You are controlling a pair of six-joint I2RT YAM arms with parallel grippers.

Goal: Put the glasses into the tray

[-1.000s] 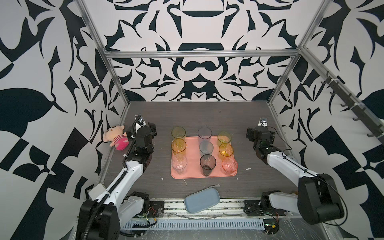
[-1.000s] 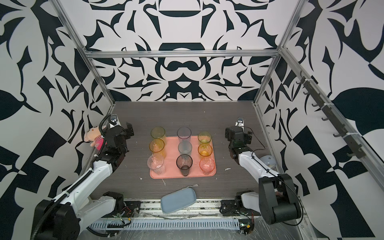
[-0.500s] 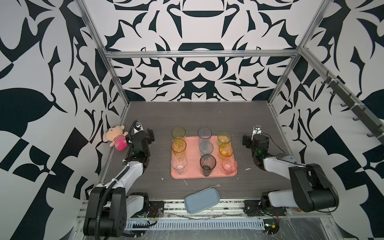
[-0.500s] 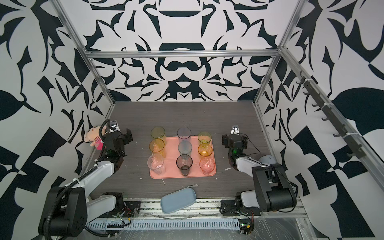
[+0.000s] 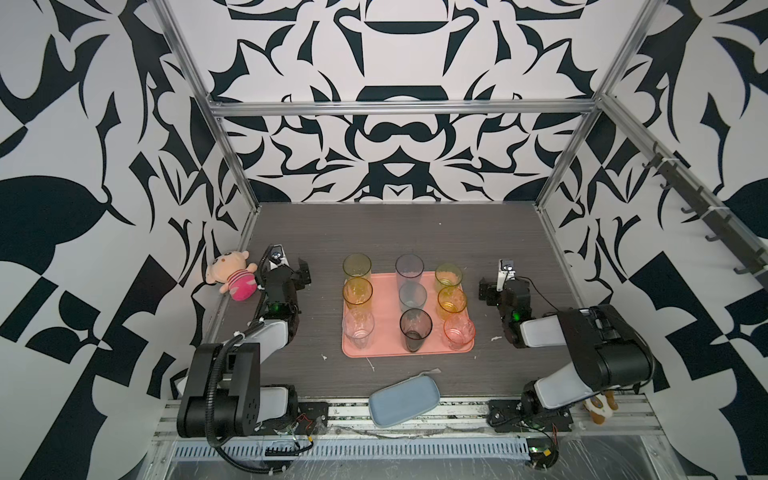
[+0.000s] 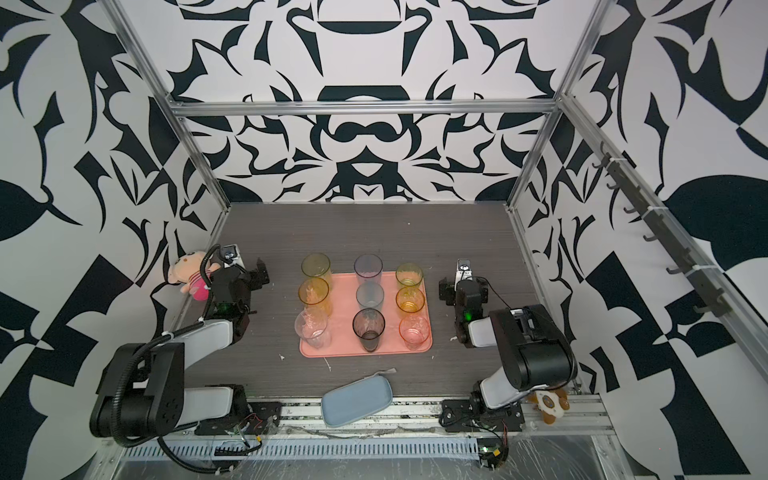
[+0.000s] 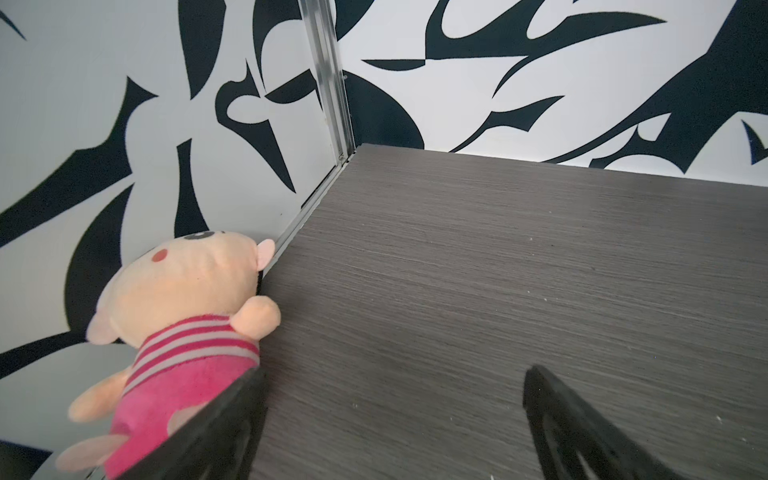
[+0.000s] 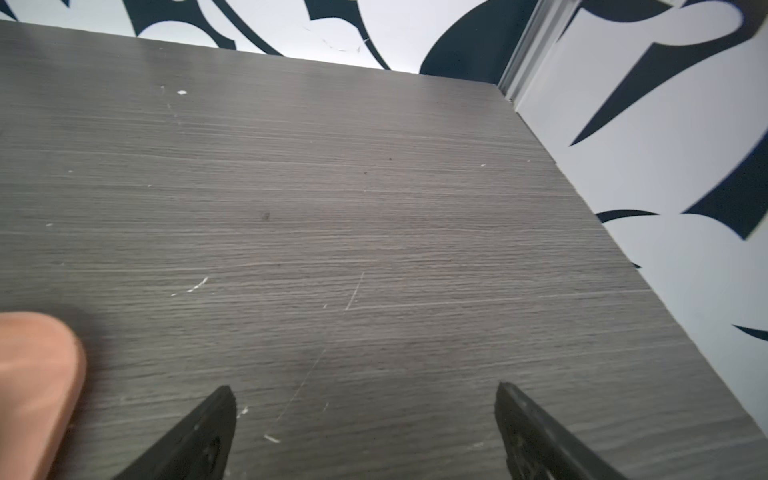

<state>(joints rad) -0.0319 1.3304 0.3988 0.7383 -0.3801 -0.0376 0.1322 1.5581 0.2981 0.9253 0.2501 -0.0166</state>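
Observation:
The salmon-pink tray (image 5: 407,354) (image 6: 365,354) lies mid-table in both top views. Several glasses stand upright on it in three rows: a yellow one (image 5: 357,266), an amber one (image 5: 357,292), a clear one (image 5: 358,328), a dark smoke one (image 5: 415,328) and a pink one (image 5: 459,332) among them. My left gripper (image 5: 286,270) (image 6: 243,272) (image 7: 395,374) is open and empty over bare table left of the tray. To the tray's right, my right gripper (image 5: 503,286) (image 6: 463,289) (image 8: 365,388) is also open and empty. A tray corner (image 8: 33,386) shows in the right wrist view.
A plush pig (image 5: 232,278) (image 7: 178,316) lies against the left wall beside my left gripper. A blue-grey dish (image 5: 403,399) (image 6: 357,399) overhangs the table's front edge. Another small plush (image 5: 598,409) sits by the right arm's base. Patterned walls enclose three sides.
Both arms have folded back and down beside the tray. Both grippers stay open. The glasses have not moved.

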